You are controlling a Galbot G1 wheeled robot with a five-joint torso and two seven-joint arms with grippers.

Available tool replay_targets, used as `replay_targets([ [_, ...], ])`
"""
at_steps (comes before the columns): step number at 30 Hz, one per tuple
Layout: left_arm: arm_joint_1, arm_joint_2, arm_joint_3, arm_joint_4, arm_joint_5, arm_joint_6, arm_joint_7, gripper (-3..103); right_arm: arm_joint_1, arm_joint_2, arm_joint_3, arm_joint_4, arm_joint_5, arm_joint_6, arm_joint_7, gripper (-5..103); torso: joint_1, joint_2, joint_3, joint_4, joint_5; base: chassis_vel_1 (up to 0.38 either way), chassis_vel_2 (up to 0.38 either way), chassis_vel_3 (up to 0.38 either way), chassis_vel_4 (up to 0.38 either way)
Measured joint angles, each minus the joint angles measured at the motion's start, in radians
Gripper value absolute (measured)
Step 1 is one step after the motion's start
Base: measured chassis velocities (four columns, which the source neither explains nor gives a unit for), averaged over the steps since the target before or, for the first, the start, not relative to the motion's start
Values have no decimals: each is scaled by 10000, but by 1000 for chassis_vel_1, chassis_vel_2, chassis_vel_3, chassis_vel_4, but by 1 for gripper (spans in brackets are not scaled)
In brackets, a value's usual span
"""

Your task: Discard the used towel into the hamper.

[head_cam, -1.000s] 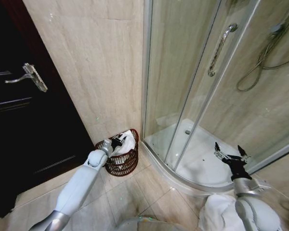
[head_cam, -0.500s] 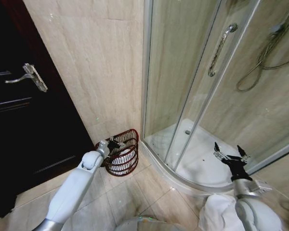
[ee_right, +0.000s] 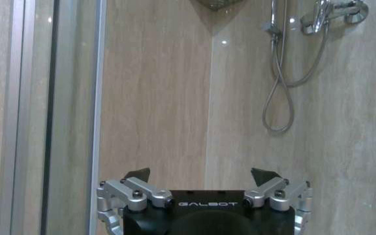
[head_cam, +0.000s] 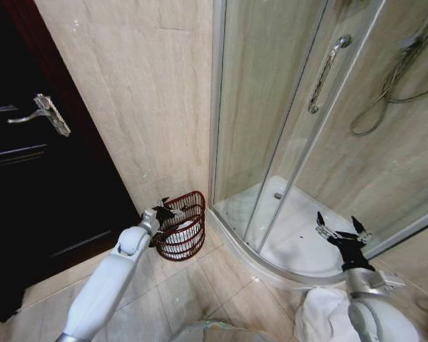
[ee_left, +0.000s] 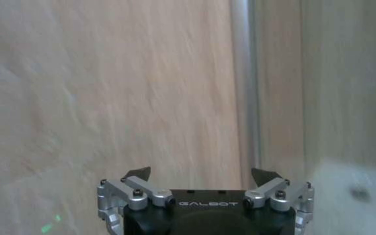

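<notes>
From the head cam I see my left gripper (head_cam: 164,211) spread open at the near-left rim of the hamper (head_cam: 185,229), by the shower's left edge. Its wrist cam just gives me wall and part of the shower, and I can't make out what's inside the hamper. My right gripper (head_cam: 342,232) hangs open, far right.

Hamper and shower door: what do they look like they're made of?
Hamper: open dark red bars, thin and evenly spaced, looks like coated wire, possibly wicker; matte finish. Shower door: clear curved glass panels in a bright metal frame, probably aluminium or chrome, with a polished metal handle showing highlights.
</notes>
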Motion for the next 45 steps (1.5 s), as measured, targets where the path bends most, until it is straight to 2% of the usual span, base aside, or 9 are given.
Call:
replay_targets([
  [2,616,-463,-392,-704,28,-639,-572,100,-27,82,10,112,-35,-23,4,100,0,1,0,3,3,0,0,0,0],
  [6,1380,-958,-900,-1544,43,-1212,-1197,100,-18,197,-48,263,-140,-77,4,100,0,2,-1,2,3,0,0,0,0],
  [11,2198,-1388,-1441,-2084,196,-1826,-1509,100,-7,329,-151,409,-320,-157,1,100,0,3,0,3,2,0,0,0,0],
  [13,2708,-1664,-1716,-2248,267,-2344,-1624,100,15,428,-225,460,-463,-188,-12,100,-1,2,0,4,1,0,0,0,0],
  [16,2986,-1837,-1965,-2317,236,-2567,-1651,100,-10,545,-316,547,-565,-201,-17,100,-1,3,0,4,1,0,0,0,0],
  [22,3024,-1838,-2210,-2309,80,-2649,-1809,100,-153,813,-537,674,-785,-143,-90,100,0,2,0,2,1,0,0,0,0],
  [25,2942,-1780,-2325,-2309,36,-2620,-1856,100,-478,1327,-934,1055,-1003,-54,-228,100,0,2,0,1,-1,0,0,0,0],
  [32,2860,-1497,-2345,-2297,38,-2584,-1833,100,-700,1850,-1329,1189,-1510,206,-489,100,0,2,1,2,-1,0,0,0,0],
  [45,2879,-1206,-2217,-2165,182,-2840,-1495,100,-658,1849,-1316,1136,-1810,120,-559,100,0,2,1,2,0,0,0,0,0],
])
